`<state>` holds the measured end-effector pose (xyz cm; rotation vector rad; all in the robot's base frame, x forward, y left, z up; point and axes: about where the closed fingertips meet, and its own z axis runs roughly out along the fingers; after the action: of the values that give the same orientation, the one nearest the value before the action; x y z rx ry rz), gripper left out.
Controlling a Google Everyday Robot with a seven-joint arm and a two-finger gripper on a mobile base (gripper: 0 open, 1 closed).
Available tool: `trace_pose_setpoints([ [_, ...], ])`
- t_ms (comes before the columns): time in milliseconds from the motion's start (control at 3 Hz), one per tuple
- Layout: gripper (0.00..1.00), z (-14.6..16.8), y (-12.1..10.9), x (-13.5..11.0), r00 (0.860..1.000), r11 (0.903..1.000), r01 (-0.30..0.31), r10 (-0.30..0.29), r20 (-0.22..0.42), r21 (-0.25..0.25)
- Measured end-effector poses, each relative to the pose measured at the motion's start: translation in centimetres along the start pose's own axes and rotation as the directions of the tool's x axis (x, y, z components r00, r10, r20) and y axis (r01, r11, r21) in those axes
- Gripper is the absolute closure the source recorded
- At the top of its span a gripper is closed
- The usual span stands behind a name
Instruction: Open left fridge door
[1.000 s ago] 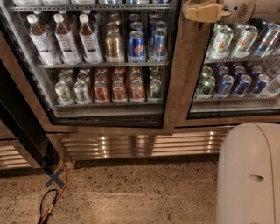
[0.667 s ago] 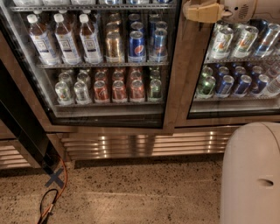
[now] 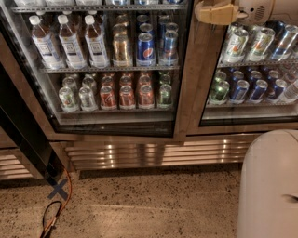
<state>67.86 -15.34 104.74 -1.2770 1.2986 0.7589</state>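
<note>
The left fridge door is a glass pane in a wide bronze-steel frame. It fronts shelves of water bottles and cans. My gripper, with tan fingers on a white arm, is at the top right. It is at the door's right upright, where that meets the right door. The door's top is out of view.
The right glass door fronts mostly cans. A ribbed steel grille runs below the doors. A black slanted panel stands at the left, with an orange cable and a blue tape cross on the speckled floor. My white body fills the bottom right.
My white body at the bottom right has edged slightly to the right. The gripper stays at the same spot on the door frame.
</note>
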Motion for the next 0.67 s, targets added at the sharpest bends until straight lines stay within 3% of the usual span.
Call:
trace_pose_setpoints([
  [333,1.0,0.1,0.2,-0.1,1.0,1.0,0.0,0.0,0.0,0.0],
  [667,1.0,1.3,-1.0,0.5,0.999,0.9992,0.039,-0.039,0.011,0.01],
])
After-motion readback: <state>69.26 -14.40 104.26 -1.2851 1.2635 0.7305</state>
